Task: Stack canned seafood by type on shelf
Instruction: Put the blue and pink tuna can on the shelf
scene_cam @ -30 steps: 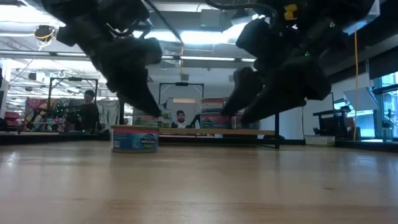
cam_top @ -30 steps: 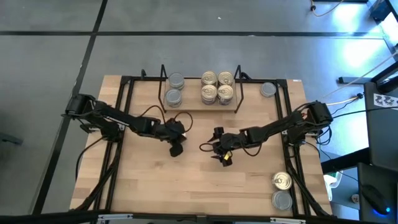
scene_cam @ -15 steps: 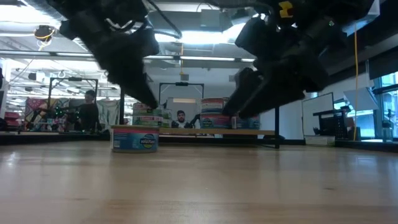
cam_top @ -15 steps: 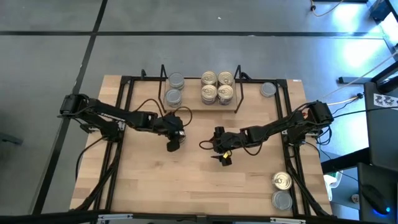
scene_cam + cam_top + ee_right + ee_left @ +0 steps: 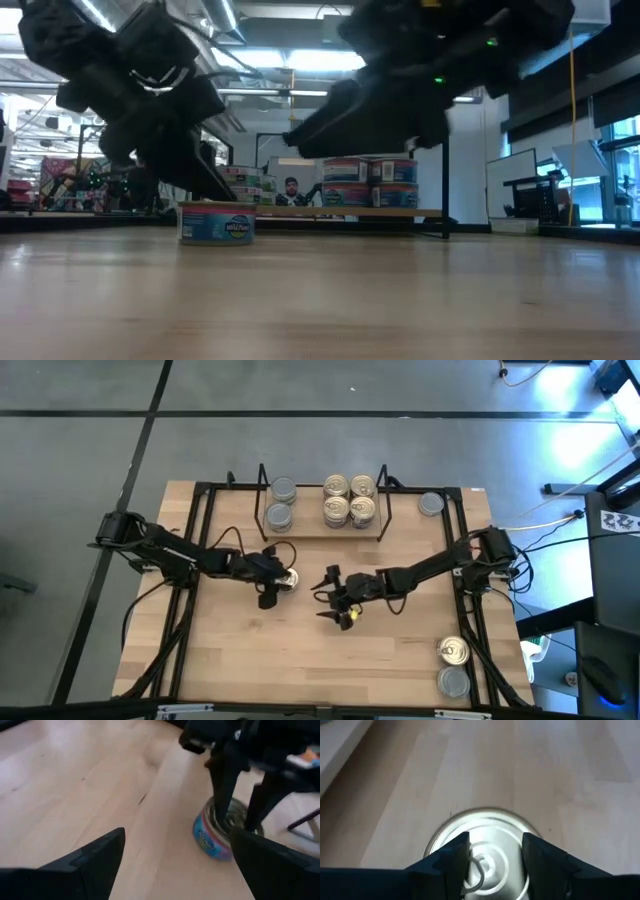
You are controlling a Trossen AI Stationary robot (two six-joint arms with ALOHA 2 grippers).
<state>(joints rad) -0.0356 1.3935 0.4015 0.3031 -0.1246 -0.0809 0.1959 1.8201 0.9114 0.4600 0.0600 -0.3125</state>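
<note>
A tin with a pale gold pull-tab top (image 5: 289, 579) and a blue-pink label (image 5: 214, 839) stands on the table, in front of the shelf (image 5: 308, 522). My left gripper (image 5: 495, 852) is open; its fingertips stand over the tin's top, inside the rim. My right gripper (image 5: 325, 596) is open with nothing between its fingers, a little right of that tin and pointing at it. On the shelf, two grey-topped tins (image 5: 280, 503) sit at the left and several gold-topped tins (image 5: 349, 499) at the right, stacked in the low view. My left gripper comes at the tin slanting down from the table's left. Its fingertips (image 5: 220, 812) reach the top (image 5: 492, 827) just inside the rim. I cannot tell whether they touch it. The tin stands upright on the table.
A grey-topped tin (image 5: 430, 504) stands on the table right of the shelf. A gold-topped tin (image 5: 453, 651) and a grey-topped tin (image 5: 453, 681) stand at the near right corner. Black frame rails (image 5: 200, 540) run along both sides. Bare table lies at the near middle.
My left gripper has drawn back toward the table's left edge, sunk a little and opened, so the tin's gold top now shows beside it from above. My right gripper has moved toward the table's left edge, nearer the tin. The tin has stayed in place.
</note>
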